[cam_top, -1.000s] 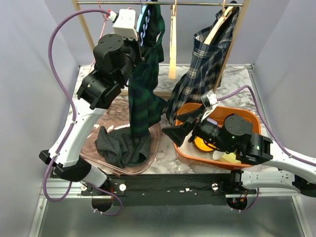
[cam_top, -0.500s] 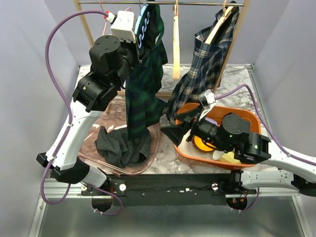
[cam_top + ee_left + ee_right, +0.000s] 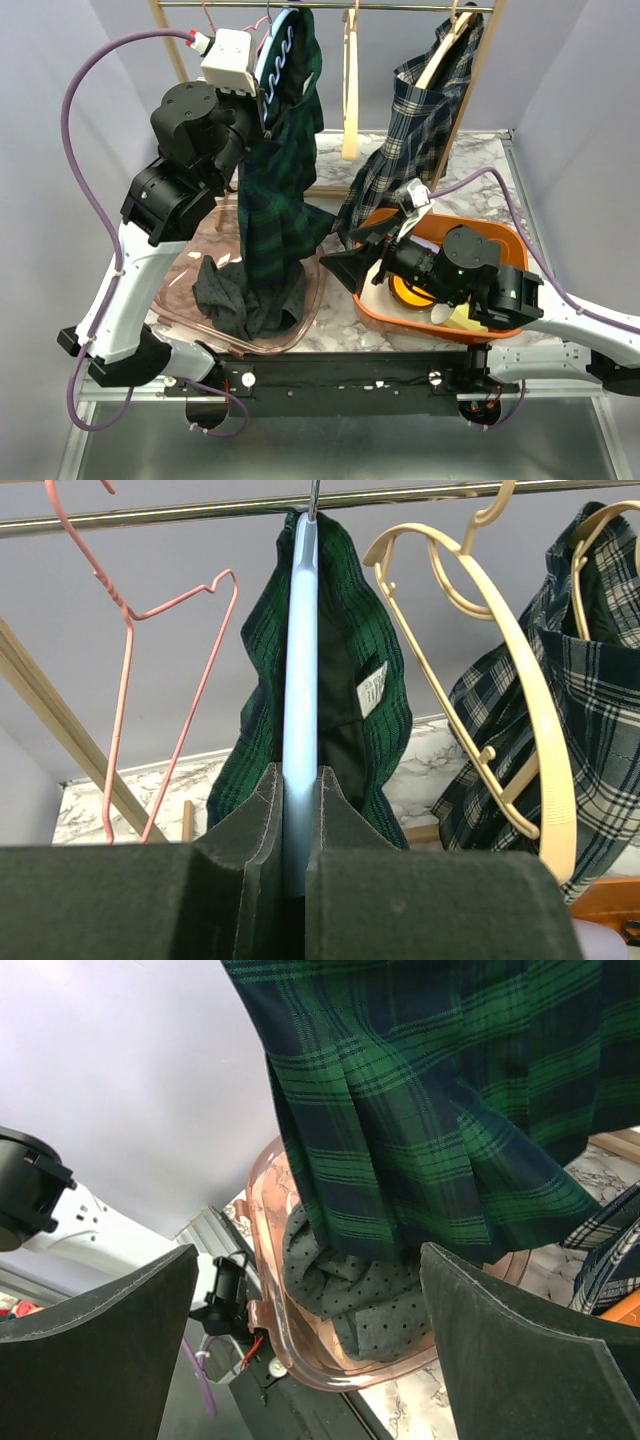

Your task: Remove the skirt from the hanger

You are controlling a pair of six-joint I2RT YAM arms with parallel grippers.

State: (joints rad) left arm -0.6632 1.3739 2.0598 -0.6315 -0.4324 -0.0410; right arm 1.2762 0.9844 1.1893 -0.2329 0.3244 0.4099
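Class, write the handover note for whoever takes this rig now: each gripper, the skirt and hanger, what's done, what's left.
Left gripper: shut on the light blue hanger, whose hook is at the rail.
Right gripper: open, facing the lower part of the green plaid skirt, not touching it.
Done: hanger gripped.
Left: the skirt is still on the hanger; probably grasp it low and pull it off.
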